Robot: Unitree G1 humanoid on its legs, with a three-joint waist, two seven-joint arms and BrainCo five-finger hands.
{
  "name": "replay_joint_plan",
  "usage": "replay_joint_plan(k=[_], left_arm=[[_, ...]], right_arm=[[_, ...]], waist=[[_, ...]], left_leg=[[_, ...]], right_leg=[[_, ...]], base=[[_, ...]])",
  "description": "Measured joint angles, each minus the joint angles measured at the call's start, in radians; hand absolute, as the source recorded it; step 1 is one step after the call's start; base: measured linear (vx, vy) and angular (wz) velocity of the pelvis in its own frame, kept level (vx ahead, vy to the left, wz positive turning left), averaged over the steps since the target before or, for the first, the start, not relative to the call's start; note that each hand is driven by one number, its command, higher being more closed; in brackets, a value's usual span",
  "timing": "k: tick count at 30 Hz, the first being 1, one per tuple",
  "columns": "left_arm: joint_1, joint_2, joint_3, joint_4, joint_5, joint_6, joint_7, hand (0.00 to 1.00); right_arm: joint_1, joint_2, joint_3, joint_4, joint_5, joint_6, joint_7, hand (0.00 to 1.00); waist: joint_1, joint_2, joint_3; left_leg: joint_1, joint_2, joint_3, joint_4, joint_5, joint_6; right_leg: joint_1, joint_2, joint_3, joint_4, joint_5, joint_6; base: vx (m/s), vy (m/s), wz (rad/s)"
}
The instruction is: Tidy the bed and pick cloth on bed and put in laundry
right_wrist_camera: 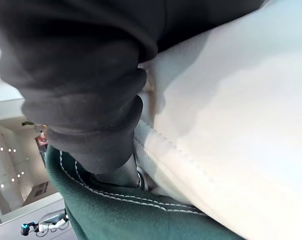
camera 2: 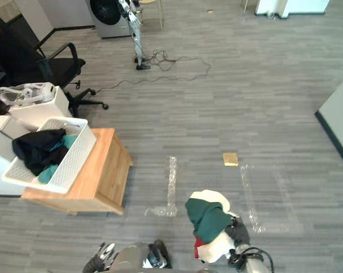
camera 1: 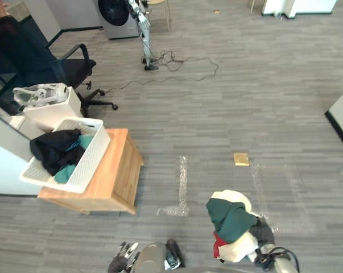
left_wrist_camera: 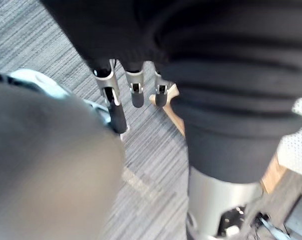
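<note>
green, white and red cloth makes up the bundle (camera 1: 231, 220) at the lower right of the head views, raised above the grey plank floor (camera 1: 245, 102). the green garment (camera 1: 232, 216) drapes over the top, the white piece (camera 1: 241, 248) bulges below it, and a red fold (camera 1: 218, 245) shows at the bundle's left edge. the right hand (camera 1: 264, 232) comes in from the lower right with its dark ribbed cover pressed against the bundle; in its own wrist view white and green fabric lies right against the cover, and whether the hand grips the cloth cannot be told.

the left hand (camera 1: 125, 253) hangs low at the bottom edge, well apart from the bundle. its fingers (left_wrist_camera: 136, 95) are released, nearly straight, pointing down towards the floor and holding nothing.

the white mesh laundry basket (camera 1: 93, 153) stands at the left on a low wooden table (camera 1: 111, 182), tilted, with one end overhanging the table's left edge. inside it lie a black garment (camera 1: 54, 149) and a teal one (camera 1: 66, 172) (the teal partly under the black).

a black office chair (camera 1: 52, 65) stands beyond the table, and a washing machine (camera 1: 117, 17) is at the far wall. a small yellow-brown block (camera 1: 241, 159) lies on the floor beyond the bundle, with strips of clear tape (camera 1: 182, 182) on both sides of it.
</note>
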Motion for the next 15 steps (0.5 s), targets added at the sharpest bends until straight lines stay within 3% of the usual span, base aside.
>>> replay_joint_plan(k=[1,2,3,4,6,7,8,9,10,11,12,13,14,15], left_arm=[[-0.003,0.000,-0.001,0.005,-0.002,0.001,0.011,0.00],[-0.009,-0.004,-0.010,0.005,-0.013,0.001,0.015,0.00],[-0.015,-0.003,-0.018,0.003,-0.026,0.003,0.015,0.00],[-0.029,-0.005,-0.029,-0.001,-0.046,0.008,0.014,0.00],[-0.056,-0.008,-0.040,-0.006,-0.050,0.013,0.015,0.00],[-0.080,-0.003,-0.047,-0.006,-0.049,0.015,0.015,0.00],[-0.087,0.003,-0.051,-0.007,-0.049,0.015,0.013,0.00],[-0.085,0.014,-0.053,-0.009,-0.050,0.014,0.012,0.00],[-0.068,0.013,-0.040,-0.014,-0.051,0.014,0.015,0.00],[-0.060,0.000,-0.037,-0.020,-0.051,0.010,0.017,0.00],[-0.052,-0.037,-0.040,-0.034,-0.051,0.003,0.021,0.00],[-0.049,-0.082,-0.048,-0.051,-0.066,-0.006,0.022,0.00],[-0.048,-0.099,-0.048,-0.054,-0.077,-0.010,0.019,0.00],[-0.037,-0.109,-0.047,-0.061,-0.091,-0.034,0.012,0.00]], right_arm=[[0.002,0.000,0.005,-0.001,-0.006,0.000,0.004,1.00],[0.008,0.000,0.019,-0.004,-0.013,-0.004,0.009,1.00],[0.021,0.000,0.034,-0.004,-0.013,-0.012,0.009,1.00],[0.038,0.000,0.046,-0.005,-0.013,-0.023,0.014,1.00],[0.042,0.000,0.056,-0.003,-0.012,-0.045,0.016,1.00],[0.043,0.000,0.069,-0.003,-0.012,-0.064,0.016,1.00],[0.043,0.000,0.078,-0.003,-0.012,-0.073,0.017,1.00],[0.049,0.002,0.103,-0.003,-0.012,-0.084,0.019,1.00],[0.051,0.002,0.126,-0.005,-0.012,-0.089,0.018,1.00],[0.051,0.000,0.137,-0.012,-0.012,-0.088,0.016,1.00],[0.048,-0.017,0.142,-0.045,-0.012,-0.087,0.011,1.00],[0.044,-0.040,0.142,-0.093,-0.013,-0.088,0.007,1.00],[0.044,-0.049,0.143,-0.111,-0.014,-0.088,0.004,1.00],[0.037,-0.051,0.145,-0.123,-0.017,-0.088,-0.008,1.00]], waist=[[-0.004,0.000,0.004],[-0.016,0.016,0.014],[-0.038,0.016,0.014],[-0.053,0.016,0.016],[-0.060,0.023,0.019],[-0.062,0.021,0.018],[-0.056,0.013,0.018],[-0.047,-0.005,0.019],[-0.042,-0.006,0.010],[-0.036,0.008,0.007],[-0.031,0.042,0.012],[-0.036,0.090,0.023],[-0.038,0.111,0.029],[-0.039,0.124,0.026]], left_leg=[[0.030,0.002,-0.020,-0.019,-0.003,-0.002],[0.083,0.006,-0.068,-0.063,-0.004,-0.003],[0.117,0.011,-0.108,-0.091,-0.003,-0.008],[0.146,0.019,-0.168,-0.107,0.006,-0.029],[0.184,0.036,-0.260,-0.114,-0.009,-0.056],[0.187,0.048,-0.324,-0.107,-0.032,-0.094],[0.192,0.045,-0.356,-0.102,-0.046,-0.112],[0.209,0.046,-0.409,-0.067,-0.094,-0.140],[0.222,0.056,-0.455,-0.015,-0.147,-0.165],[0.228,0.073,-0.457,0.010,-0.158,-0.176],[0.187,0.114,-0.434,0.125,-0.159,-0.183],[0.092,0.176,-0.371,0.310,-0.138,-0.215],[0.050,0.218,-0.328,0.396,-0.129,-0.232],[-0.008,0.282,-0.219,0.502,-0.130,-0.232]], right_leg=[[-0.040,0.019,0.011,0.029,-0.011,-0.011],[-0.116,0.072,0.038,0.021,-0.047,0.014],[-0.161,0.103,0.047,-0.036,-0.069,0.035],[-0.203,0.126,0.043,-0.167,-0.097,0.025],[-0.231,0.172,0.090,-0.480,-0.083,0.029],[-0.219,0.207,0.181,-0.737,-0.020,0.047],[-0.214,0.212,0.228,-0.822,0.014,0.066],[-0.204,0.214,0.285,-0.854,0.049,0.077],[-0.200,0.224,0.318,-0.779,0.119,0.063],[-0.199,0.226,0.293,-0.732,0.128,0.054],[-0.174,0.220,0.231,-0.684,0.065,0.033],[-0.116,0.220,0.151,-0.704,0.035,0.022],[-0.082,0.219,0.112,-0.717,0.024,0.019],[-0.017,0.214,0.040,-0.748,0.008,0.013]], base=[[0.52,-0.021,0.66],[0.44,-0.032,1.04],[0.55,-0.080,1.56],[0.47,-0.130,1.71],[0.48,-0.190,1.57],[0.40,-0.228,1.38],[0.63,-0.436,1.57],[0.66,-0.494,1.33],[0.67,-0.505,1.25],[0.52,-0.380,1.27],[0.46,-0.318,1.45],[0.42,-0.290,1.59],[0.35,-0.264,1.71],[0.28,-0.247,1.56]])
